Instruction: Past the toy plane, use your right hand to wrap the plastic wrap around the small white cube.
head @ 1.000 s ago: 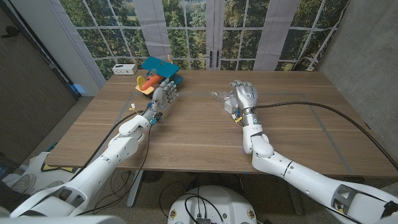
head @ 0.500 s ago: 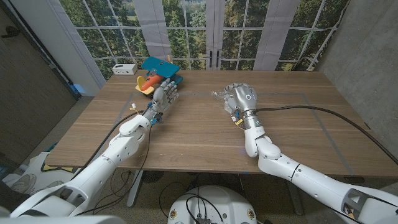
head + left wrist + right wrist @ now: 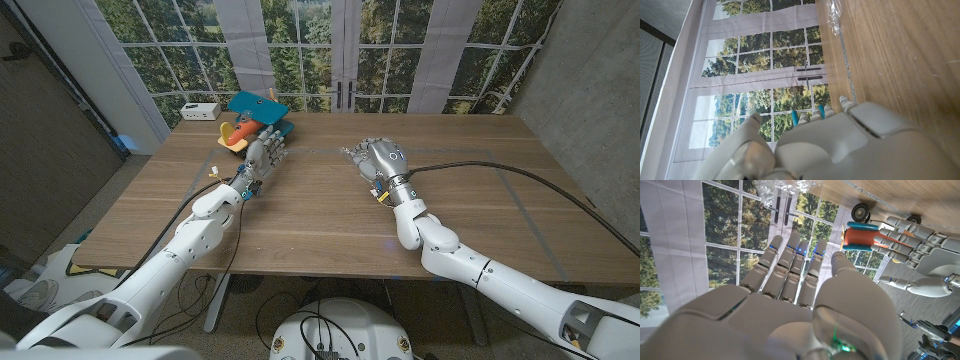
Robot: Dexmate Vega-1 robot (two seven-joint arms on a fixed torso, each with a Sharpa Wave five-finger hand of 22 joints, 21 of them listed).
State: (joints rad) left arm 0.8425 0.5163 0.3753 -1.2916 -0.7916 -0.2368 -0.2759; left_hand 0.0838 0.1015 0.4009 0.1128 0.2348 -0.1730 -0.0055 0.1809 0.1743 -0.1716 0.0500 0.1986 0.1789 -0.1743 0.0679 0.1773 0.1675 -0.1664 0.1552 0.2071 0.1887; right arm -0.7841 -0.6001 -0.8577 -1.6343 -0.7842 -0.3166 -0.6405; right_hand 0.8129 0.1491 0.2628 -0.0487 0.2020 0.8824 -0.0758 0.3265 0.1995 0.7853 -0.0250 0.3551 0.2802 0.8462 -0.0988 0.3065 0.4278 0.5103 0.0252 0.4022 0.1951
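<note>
The crumpled clear plastic wrap (image 3: 350, 152) lies on the table's far middle and peeks out at my right hand's (image 3: 380, 160) left side. That hand is over it, back up, fingers bent and close together. In the right wrist view the wrap (image 3: 782, 187) glints just beyond the fingertips (image 3: 790, 255). I cannot make out the small white cube. The blue and orange toy plane (image 3: 250, 120) stands at the far left, with my left hand (image 3: 267, 153) beside it, fingers stretched toward it and holding nothing. The plane (image 3: 862, 232) and left hand (image 3: 905, 230) also appear in the right wrist view.
A small white box (image 3: 202, 110) sits at the table's far left corner behind the plane. A black cable (image 3: 520, 172) runs across the right side of the table (image 3: 320, 220). Windows stand behind the far edge. The wrap (image 3: 832, 15) shows in the left wrist view.
My right hand has rolled and shifted a little left onto the wrap, covering more of it. The left hand and the plane have not moved.
</note>
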